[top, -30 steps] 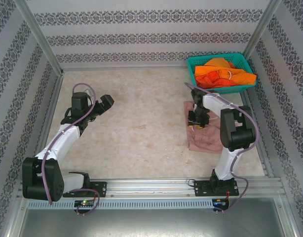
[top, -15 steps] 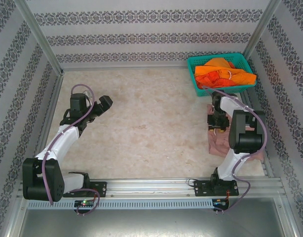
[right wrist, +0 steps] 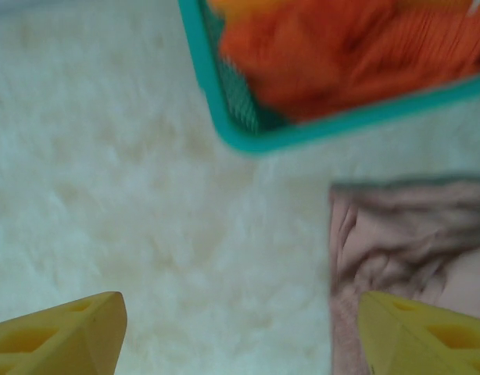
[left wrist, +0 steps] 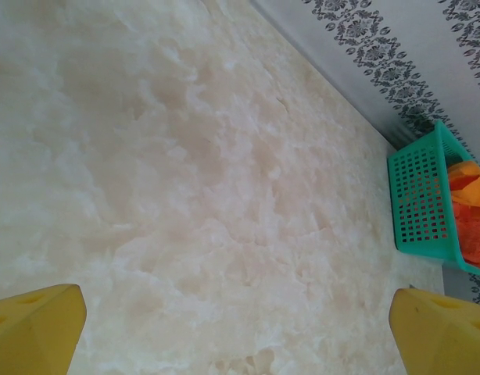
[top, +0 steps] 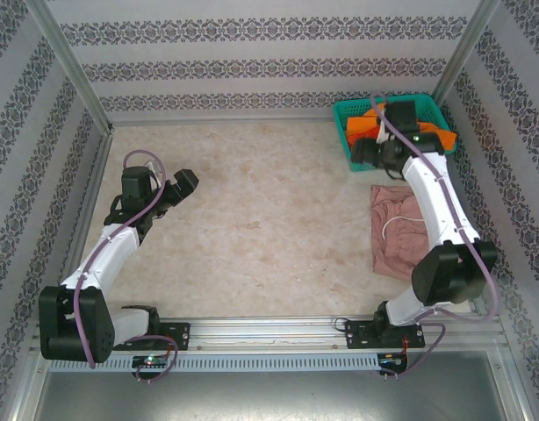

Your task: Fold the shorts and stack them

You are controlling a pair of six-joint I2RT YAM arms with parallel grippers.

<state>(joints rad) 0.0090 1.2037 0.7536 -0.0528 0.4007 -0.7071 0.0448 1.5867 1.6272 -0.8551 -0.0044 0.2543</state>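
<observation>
The dusty pink shorts [top: 399,235] lie folded on the table's right side, their white drawstring showing. They also fill the lower right of the right wrist view [right wrist: 412,234]. Bright orange shorts [top: 441,139] are heaped in the teal basket [top: 341,118] at the back right. My right gripper [top: 363,156] hovers open over bare table at the basket's near left corner [right wrist: 240,133], nothing between its yellow fingers [right wrist: 60,336]. My left gripper [top: 183,181] is open and empty above the table's left half, fingers [left wrist: 33,328] spread wide.
Patterned walls and metal frame posts close in the table on three sides. The basket [left wrist: 420,203] with orange shorts [left wrist: 471,219] stands against the back wall. Marbled tabletop [top: 269,210] stretches between the two arms.
My right gripper dragged the pink shorts to the right, let go, opened, and reached back toward the basket. The left arm has barely moved.
</observation>
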